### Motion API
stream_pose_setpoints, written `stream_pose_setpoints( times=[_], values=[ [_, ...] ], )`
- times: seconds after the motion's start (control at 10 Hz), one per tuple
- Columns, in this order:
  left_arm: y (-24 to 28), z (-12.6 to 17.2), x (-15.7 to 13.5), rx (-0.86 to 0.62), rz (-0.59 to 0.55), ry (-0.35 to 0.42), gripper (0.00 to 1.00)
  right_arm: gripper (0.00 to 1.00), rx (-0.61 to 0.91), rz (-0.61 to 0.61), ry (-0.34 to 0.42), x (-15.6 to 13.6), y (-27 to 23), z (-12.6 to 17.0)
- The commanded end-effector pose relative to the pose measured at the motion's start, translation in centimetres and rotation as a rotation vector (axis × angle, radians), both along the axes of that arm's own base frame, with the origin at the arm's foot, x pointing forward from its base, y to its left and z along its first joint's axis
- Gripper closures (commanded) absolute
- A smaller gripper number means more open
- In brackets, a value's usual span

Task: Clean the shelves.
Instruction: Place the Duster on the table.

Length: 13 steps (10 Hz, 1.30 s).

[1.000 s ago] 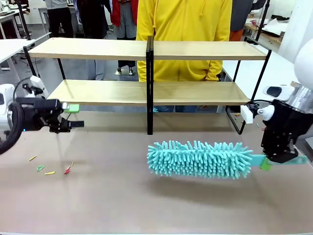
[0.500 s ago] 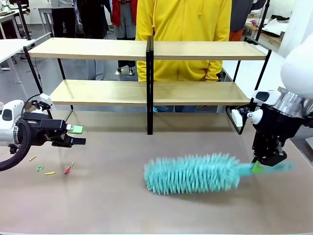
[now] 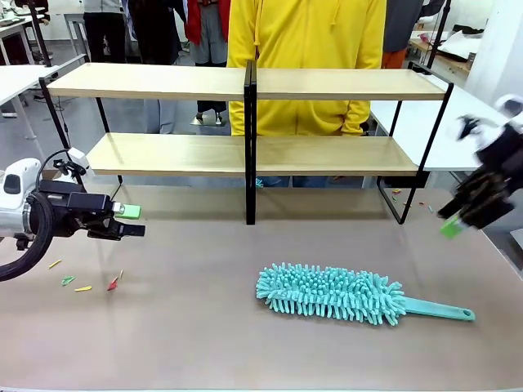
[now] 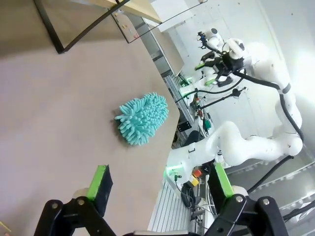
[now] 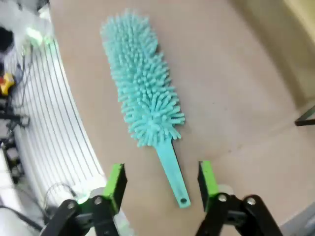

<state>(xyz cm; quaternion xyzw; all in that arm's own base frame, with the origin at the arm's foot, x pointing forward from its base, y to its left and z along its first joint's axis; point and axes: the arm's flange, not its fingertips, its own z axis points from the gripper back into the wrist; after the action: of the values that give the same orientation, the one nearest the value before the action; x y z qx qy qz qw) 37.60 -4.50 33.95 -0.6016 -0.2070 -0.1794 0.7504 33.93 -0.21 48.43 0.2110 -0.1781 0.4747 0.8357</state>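
A grey-beige table [image 3: 180, 327] is seen carrying the shelves [image 3: 245, 155], which are stood along its far edge, nearly spanning its width. A teal duster [image 3: 343, 294] is laid flat right of the middle, handle toward the right edge. Small coloured scraps [image 3: 82, 283] are scattered near the left edge.

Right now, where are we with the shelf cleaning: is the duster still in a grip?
No. The teal duster lies flat on the tabletop, released by the right gripper, which has lifted away open. The left gripper hangs open near the coloured scraps. Both shelves look bare. In hand: nothing. Left: those scraps, possibly.
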Motion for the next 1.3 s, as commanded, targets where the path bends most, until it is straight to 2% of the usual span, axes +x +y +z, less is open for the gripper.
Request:
stream_pose_setpoints(
  times=[0.0, 0.1, 0.2, 0.3, 0.4, 0.5, 1.2],
  values=[
    [-1.2, 0.7, -6.7, 0.012, 0.005, -0.01, 0.0, 0.0, 0.242, -0.033, 0.081, -4.1, -2.1, 2.6],
    [-1.4, 1.1, -6.7, 0.008, -0.001, -0.027, 0.0, 0.0, 0.355, -0.093, 0.231, -6.0, -3.7, 3.5],
    [-1.5, 1.7, -6.5, 0.002, -0.01, -0.046, 0.0, 0.0, 0.466, -0.177, 0.322, -7.0, -4.9, 3.8],
    [-1.6, 2.2, -6.3, 0.024, 0.043, -0.07, 0.0, 0.0, 0.494, -0.335, 0.386, -7.3, -5.6, 3.5],
    [-1.7, 2.9, -6.4, 0.062, 0.081, -0.072, 0.0, 0.0, 0.345, -0.045, 0.201, -6.4, -4.2, 3.3],
    [-0.5, 2.0, 0.0, 0.011, -0.006, -0.056, 0.0, 0.0, 0.345, -0.045, 0.201, -6.4, -4.2, 3.3],
    [-0.5, 2.0, 0.0, 0.011, -0.006, -0.056, 0.0, 0.0, 0.345, -0.045, 0.201, -6.4, -4.2, 3.3]
  ],
)
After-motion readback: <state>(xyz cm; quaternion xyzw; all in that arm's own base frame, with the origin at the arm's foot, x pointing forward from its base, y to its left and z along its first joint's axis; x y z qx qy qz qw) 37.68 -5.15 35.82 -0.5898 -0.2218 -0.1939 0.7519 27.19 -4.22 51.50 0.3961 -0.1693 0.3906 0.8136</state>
